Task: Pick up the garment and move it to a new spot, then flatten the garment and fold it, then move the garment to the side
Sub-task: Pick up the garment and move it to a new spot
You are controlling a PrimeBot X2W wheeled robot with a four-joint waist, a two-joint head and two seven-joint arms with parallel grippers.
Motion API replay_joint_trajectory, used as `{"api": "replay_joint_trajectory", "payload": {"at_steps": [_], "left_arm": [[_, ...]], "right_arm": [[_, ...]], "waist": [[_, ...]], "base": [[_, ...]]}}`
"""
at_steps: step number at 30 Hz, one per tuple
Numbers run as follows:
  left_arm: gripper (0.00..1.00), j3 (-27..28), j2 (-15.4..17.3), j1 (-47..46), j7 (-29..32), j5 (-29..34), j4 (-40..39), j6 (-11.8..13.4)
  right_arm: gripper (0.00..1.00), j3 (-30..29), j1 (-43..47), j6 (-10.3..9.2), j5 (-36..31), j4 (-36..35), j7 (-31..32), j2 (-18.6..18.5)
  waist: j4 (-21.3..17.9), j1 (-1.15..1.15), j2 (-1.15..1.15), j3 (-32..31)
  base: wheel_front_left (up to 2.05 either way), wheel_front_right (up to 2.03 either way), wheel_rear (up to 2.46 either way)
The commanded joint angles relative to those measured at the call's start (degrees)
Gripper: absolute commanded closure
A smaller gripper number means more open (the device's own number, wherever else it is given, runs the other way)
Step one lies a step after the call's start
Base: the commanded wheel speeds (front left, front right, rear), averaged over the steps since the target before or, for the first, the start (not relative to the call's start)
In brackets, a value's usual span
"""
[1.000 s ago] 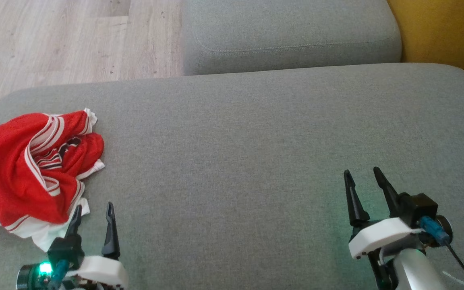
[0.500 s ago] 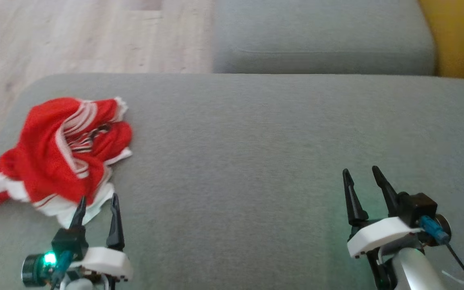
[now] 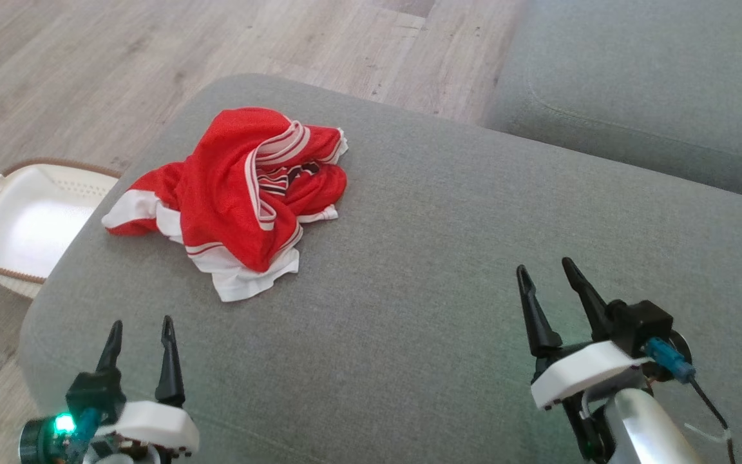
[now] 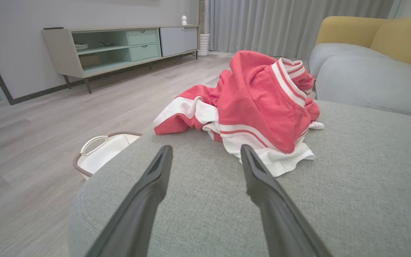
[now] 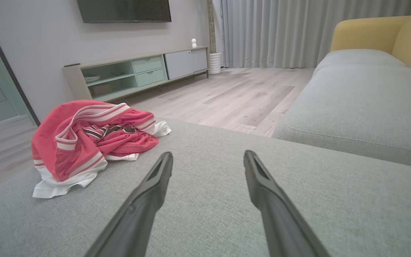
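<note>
On grey sofa cushion (image 3: 409,309): crumpled red-and-white jersey (image 3: 242,187), ungrasped. Spread wide, empty: left gripper (image 3: 141,320), right gripper (image 3: 545,264). Pickup pending; next likely calls for reach, pinch.

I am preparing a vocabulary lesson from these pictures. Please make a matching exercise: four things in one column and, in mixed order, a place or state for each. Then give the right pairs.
Things:
1. garment
2. basket
3. left gripper
4. right gripper

Places or states:
A. open, over bare cushion, far from the garment
B. on the wooden floor, beside the cushion
C. crumpled, red and white, on the grey cushion
D. open, the one nearer to the garment

Pairs: 1-C, 2-B, 3-D, 4-A.
</note>
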Motion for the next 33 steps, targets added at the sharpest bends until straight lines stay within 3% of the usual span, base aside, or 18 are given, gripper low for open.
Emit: {"api": "replay_joint_trajectory", "payload": {"at_steps": [1, 7, 13, 22, 28, 31, 32, 33], "left_arm": [[0.0, 1.8, 0.8, -2.2, 0.2, -1.0, -2.6, 0.0], [0.0, 1.9, 1.8, -8.1, 4.8, -4.4, -6.1, -4.0], [0.0, 2.0, 7.8, -21.6, 12.4, -6.6, -8.0, -7.4], [0.0, 1.7, 15.6, -37.0, 20.3, -8.5, 2.3, -8.6], [0.0, 0.7, 18.4, -40.2, 25.3, -9.7, 9.1, -8.8], [0.0, -1.8, 20.7, -40.3, 28.8, -7.2, 13.5, -8.9], [0.39, -2.0, 20.7, -40.2, 30.4, -7.5, 15.1, -8.9], [0.97, -2.7, 20.7, -40.2, 32.2, -7.5, 17.3, -8.9]], "right_arm": [[0.0, 1.5, -2.7, 0.44, 0.4, -1.7, -0.8, -0.3], [0.0, 2.2, -4.5, 0.44, -1.3, -2.0, -0.8, -0.3], [0.0, 3.2, -9.4, 0.44, -2.9, -3.8, -0.8, -0.3], [0.0, 6.4, -13.0, 0.44, -2.1, -5.9, -0.8, -0.3], [0.0, 6.1, -13.4, 0.44, -2.3, -7.0, -0.8, -0.3], [0.0, 6.2, -13.5, 0.44, -2.4, -7.3, -0.8, -0.3], [0.0, 6.3, -13.5, 0.44, -2.5, -7.3, -0.8, -0.3], [0.0, 6.2, -13.4, 0.44, -2.4, -7.4, -0.8, -0.3]], "waist": [[0.8, 0.0, 0.0, 0.3], [-2.1, 0.0, 0.0, 4.9], [-7.0, 0.0, 0.0, 13.9], [-13.6, 0.0, 0.0, 21.3], [-15.4, 0.0, 0.0, 22.4], [-16.1, 0.0, 0.0, 22.5], [-16.3, 0.0, 0.0, 22.4], [-16.5, 0.0, 0.0, 22.3]], "base": [[0.0, 0.0, 0.0], [0.0, 0.0, 0.0], [0.0, 0.0, 0.0], [0.0, 0.0, 0.0], [0.0, 0.0, 0.0], [0.0, 0.0, 0.0], [0.0, 0.0, 0.0], [0.0, 0.0, 0.0]]}}
